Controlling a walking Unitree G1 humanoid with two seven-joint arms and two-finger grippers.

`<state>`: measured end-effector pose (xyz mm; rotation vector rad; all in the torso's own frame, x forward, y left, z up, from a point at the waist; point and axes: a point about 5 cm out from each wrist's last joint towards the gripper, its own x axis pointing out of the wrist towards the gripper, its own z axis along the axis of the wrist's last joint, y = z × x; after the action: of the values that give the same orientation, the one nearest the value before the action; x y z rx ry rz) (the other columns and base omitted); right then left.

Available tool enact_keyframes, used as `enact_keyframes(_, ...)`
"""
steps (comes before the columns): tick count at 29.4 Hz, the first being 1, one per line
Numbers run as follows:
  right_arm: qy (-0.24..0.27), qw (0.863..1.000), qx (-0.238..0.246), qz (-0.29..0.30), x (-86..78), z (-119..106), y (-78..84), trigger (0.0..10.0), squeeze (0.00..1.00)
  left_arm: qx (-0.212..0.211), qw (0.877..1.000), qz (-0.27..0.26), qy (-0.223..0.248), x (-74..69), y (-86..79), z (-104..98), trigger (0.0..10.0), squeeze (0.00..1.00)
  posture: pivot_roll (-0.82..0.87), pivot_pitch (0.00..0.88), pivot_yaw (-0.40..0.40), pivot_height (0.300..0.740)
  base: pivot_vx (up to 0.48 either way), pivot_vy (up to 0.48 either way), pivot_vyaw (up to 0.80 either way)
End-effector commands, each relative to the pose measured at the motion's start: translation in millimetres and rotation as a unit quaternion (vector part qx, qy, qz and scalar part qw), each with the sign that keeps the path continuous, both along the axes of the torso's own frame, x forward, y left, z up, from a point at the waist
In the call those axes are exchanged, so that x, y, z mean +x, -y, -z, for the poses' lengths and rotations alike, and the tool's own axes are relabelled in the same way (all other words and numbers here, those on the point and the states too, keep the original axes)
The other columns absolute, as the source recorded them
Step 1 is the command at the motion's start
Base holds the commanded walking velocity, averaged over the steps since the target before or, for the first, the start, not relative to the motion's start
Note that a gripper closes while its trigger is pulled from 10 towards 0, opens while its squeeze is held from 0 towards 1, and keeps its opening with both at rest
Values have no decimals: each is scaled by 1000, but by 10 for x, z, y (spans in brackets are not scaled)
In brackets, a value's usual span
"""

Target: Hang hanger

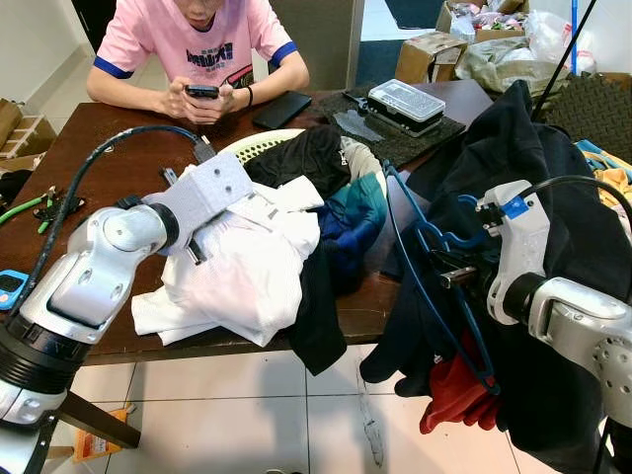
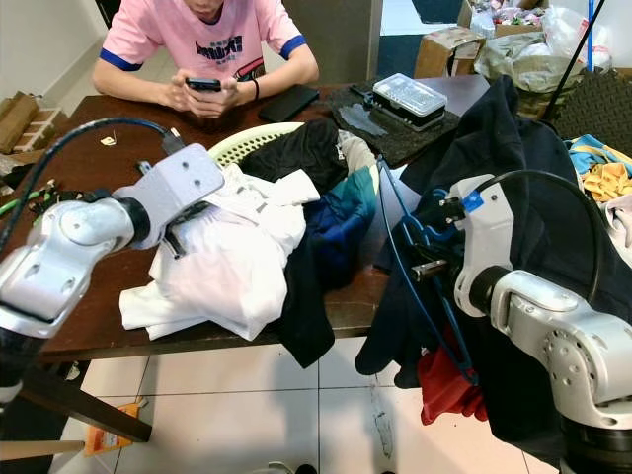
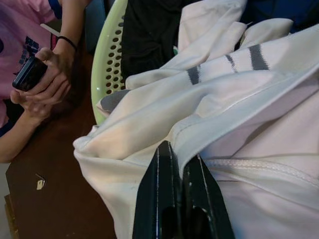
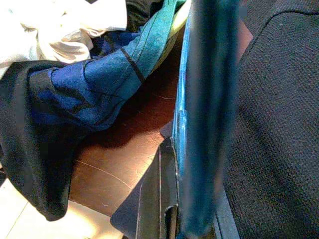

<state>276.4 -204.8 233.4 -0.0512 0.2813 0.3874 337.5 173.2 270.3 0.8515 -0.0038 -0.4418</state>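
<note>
Your right gripper point(image 1: 446, 269) is clamping the thin blue plastic hanger point(image 1: 420, 286), whose lower loop is half lost against the dark knit jacket point(image 1: 553, 197) at its 3 o'clock. Your left gripper point(image 3: 174, 199) is pinching shut on the smooth white garment point(image 1: 247, 262), fingertips buried in folds.

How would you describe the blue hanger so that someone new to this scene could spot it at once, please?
Start at the brown wooden table heaped with clothes, then go to its edge on the robot's right, where dark garments hang. There the right gripper is shut on a thin blue plastic hanger. Its bright blue looping outline sets it apart from the soft fabric around it.
</note>
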Motion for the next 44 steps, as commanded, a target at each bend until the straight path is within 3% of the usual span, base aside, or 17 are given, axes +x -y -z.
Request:
enact_keyframes(1,2,1000,0,-5,-22,-13,-24,10000,0,-38,999,-4,10,15,-8,-91,0,0,19,184,58,740,0,0,0)
enact_keyframes(3,2,1000,0,-5,-22,-13,-24,10000,0,-38,999,-4,10,15,-8,-91,0,0,19,184,58,740,0,0,0)
enact_keyframes(5,2,1000,1,-4,-15,-9,-32,10000,0,-192,978,73,34,-36,90,-484,0,0,27,186,57,740,0,0,0)
enact_keyframes(7,2,1000,1,-4,-15,-9,-32,10000,0,-192,978,73,34,-36,90,-484,0,0,27,186,57,740,0,0,0)
enact_keyframes(10,3,1000,3,-4,-9,-7,-37,10000,0,-289,938,183,50,-190,167,-834,0,0,27,186,57,740,0,0,0)
enact_keyframes(11,3,1000,3,-4,-9,-7,-37,10000,0,-289,938,183,50,-190,167,-834,0,0,27,186,57,740,0,0,0)
enact_keyframes(12,4,1000,4,-3,-7,-6,-37,10000,0,-322,915,238,49,-286,178,-967,0,0,27,186,59,740,0,0,0)
enact_keyframes(13,4,1000,4,-3,-7,-6,-37,10000,0,-322,915,238,49,-286,178,-967,0,0,27,186,59,740,0,0,0)
enact_keyframes(14,5,1000,4,-2,-4,-7,-37,10000,0,-342,889,302,45,-403,205,-1070,471,0,26,187,58,740,0,0,0)
enact_keyframes(16,5,1000,4,-2,-4,-7,-37,10000,0,-342,889,302,45,-403,205,-1070,471,0,26,187,58,740,0,0,0)
enact_keyframes(17,7,1000,4,0,1,-10,-36,10000,0,-353,865,354,39,-503,227,-1134,1373,0,26,186,60,740,0,0,0)
enact_keyframes(19,9,1000,5,2,6,-16,-35,10000,0,-350,853,386,34,-565,239,-1157,1137,0,24,186,63,740,0,0,0)
enact_keyframes(23,11,1000,6,3,8,-21,-35,10000,0,-343,855,388,28,-573,217,-1131,1059,0,23,188,66,740,0,0,0)
enact_keyframes(26,11,1000,5,5,-1,-15,-33,10000,0,-320,873,369,-1,-533,153,-947,980,0,25,190,69,740,0,0,0)
enact_keyframes(37,16,1000,3,-5,-12,-20,-33,10000,0,-294,895,333,-29,-449,90,-739,1059,0,29,189,71,740,0,0,0)
enact_keyframes(39,51,998,8,-41,-67,-122,-12,10000,0,-283,914,291,-25,-352,27,-682,1490,0,29,190,73,740,0,0,0)
enact_keyframes(44,78,994,18,-70,-141,-224,33,10000,0,-271,922,277,-25,-322,10,-648,2471,0,30,191,72,740,0,0,0)
